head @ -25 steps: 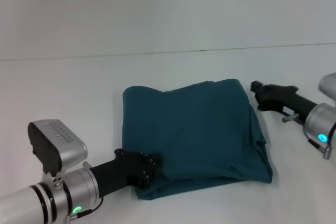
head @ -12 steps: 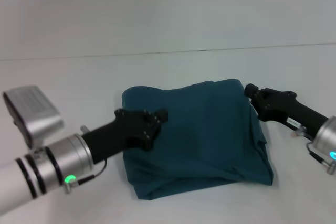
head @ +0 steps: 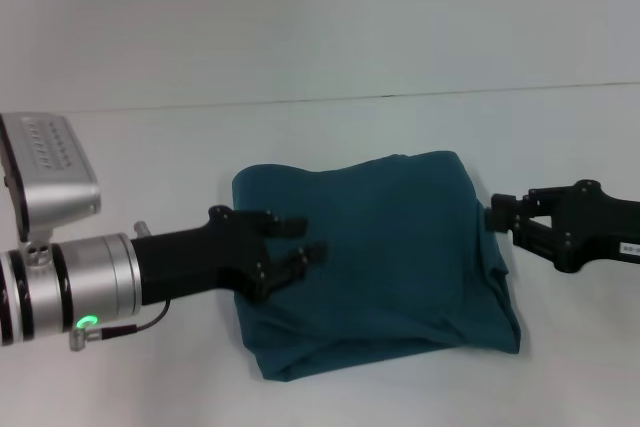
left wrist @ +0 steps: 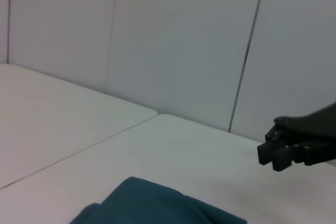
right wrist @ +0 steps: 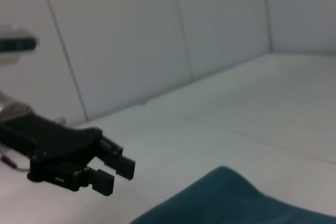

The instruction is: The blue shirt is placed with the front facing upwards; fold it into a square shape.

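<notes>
The blue shirt (head: pixel 385 247) lies folded into a rough square in the middle of the white table; no lettering shows. It also shows as a teal edge in the left wrist view (left wrist: pixel 152 205) and the right wrist view (right wrist: pixel 226 198). My left gripper (head: pixel 292 241) hovers over the shirt's left part, fingers apart and empty; it also shows in the right wrist view (right wrist: pixel 113 174). My right gripper (head: pixel 497 215) sits at the shirt's right edge, fingertips together and holding nothing I can see; the left wrist view shows it (left wrist: pixel 273 157) above the table.
The white table (head: pixel 150 167) spreads around the shirt on all sides. A pale wall (head: pixel 320 17) stands behind the table's far edge.
My left gripper has risen from the shirt's front left corner, moved over its left part and spread its fingers. My right gripper has slid nearer along the right edge.
</notes>
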`<state>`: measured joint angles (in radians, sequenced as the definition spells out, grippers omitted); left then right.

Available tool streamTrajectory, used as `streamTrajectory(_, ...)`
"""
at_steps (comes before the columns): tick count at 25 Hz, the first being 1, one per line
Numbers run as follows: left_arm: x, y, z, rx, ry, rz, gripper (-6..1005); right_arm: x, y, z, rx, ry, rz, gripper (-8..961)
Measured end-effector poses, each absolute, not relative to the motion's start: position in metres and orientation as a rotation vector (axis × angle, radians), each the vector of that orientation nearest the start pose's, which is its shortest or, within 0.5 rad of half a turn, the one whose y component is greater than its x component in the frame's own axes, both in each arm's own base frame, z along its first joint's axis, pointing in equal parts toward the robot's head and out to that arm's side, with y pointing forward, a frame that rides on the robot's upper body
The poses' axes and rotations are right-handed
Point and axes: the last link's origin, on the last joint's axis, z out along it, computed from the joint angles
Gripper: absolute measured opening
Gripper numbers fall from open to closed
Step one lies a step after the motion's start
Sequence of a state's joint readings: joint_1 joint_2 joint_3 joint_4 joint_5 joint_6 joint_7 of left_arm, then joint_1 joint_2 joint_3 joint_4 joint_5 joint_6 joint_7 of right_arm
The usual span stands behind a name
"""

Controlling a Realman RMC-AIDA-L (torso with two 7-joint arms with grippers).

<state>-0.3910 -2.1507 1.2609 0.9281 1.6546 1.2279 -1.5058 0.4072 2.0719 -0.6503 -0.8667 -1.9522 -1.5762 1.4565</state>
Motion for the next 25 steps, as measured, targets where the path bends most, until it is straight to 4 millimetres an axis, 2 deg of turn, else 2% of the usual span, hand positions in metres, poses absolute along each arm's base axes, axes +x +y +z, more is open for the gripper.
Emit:
streamTrajectory(4,-0.200,0.330,-0.046,-2.760,-0.496,-0.636,272,0.276,0.321,0.057,-2.643,0.606,0.529,166)
streamTrajectory(7,-0.201,0.334,-0.043,-2.802,-0.540,-0.535,363,0.269,0.326,0.059,-2.696,0.618,0.383,235)
streamTrajectory(11,-0.200,0.340,-0.041,-2.824,-0.559,-0.452,524,0.260,0.332,0.059,-2.725,0.604,0.297,422)
streamTrajectory(19,-0.199,0.346,-0.034,-2.809,-0.563,-0.445,864,0.251,0.338,0.057,-2.745,0.583,0.258,742)
streamTrajectory(23,-0.198,0.347,-0.033,-2.810,-0.556,-0.443,918,0.250,0.340,0.055,-2.745,0.579,0.254,838)
streamTrajectory(25,-0.198,0.347,-0.033,-2.810,-0.556,-0.443,932,0.249,0.341,0.055,-2.744,0.577,0.253,838)
